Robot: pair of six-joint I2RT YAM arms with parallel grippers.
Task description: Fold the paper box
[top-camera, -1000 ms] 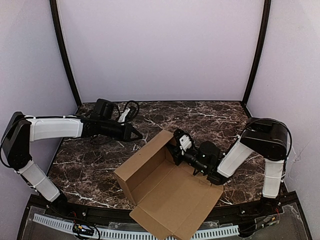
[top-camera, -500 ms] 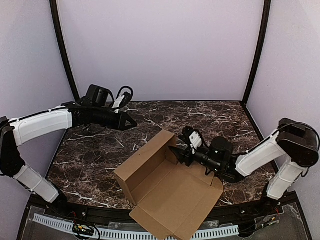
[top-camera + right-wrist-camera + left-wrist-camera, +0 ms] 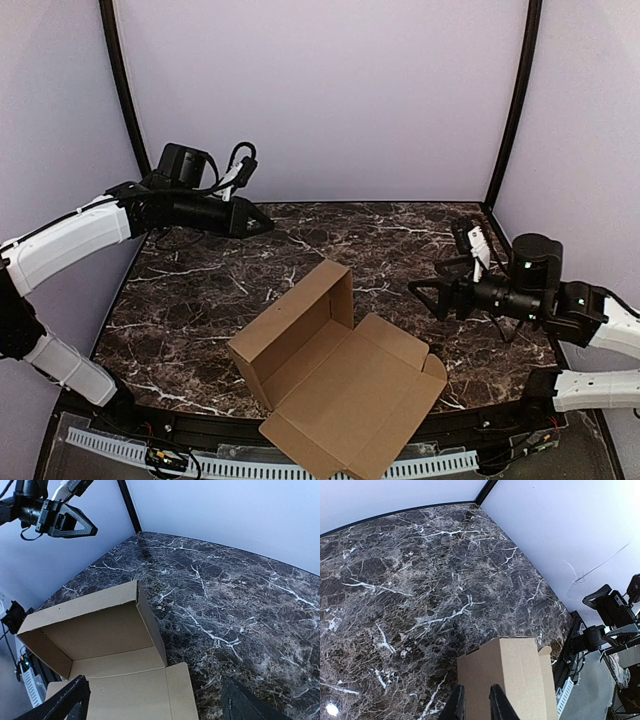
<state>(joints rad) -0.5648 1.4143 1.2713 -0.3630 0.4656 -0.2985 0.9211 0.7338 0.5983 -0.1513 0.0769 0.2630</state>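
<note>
Purple-walled marble table (image 3: 400, 230) bears paper box (image 3: 330, 385) (seemingly half-folded).

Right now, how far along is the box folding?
Partly done: the paper box has its far wall and both end walls standing. Nothing is in hand: the left gripper, jaws barely parted, and the wide-open right gripper are both off it and empty. Still left: the big near panel lies flat, so the box probably needs folding shut.

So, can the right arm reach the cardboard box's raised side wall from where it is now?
Probably yes. The right pincer hangs open beside the paper box, pointed toward it, with only bare table between them. The left pincer is far off at the back, out of the way.
</note>
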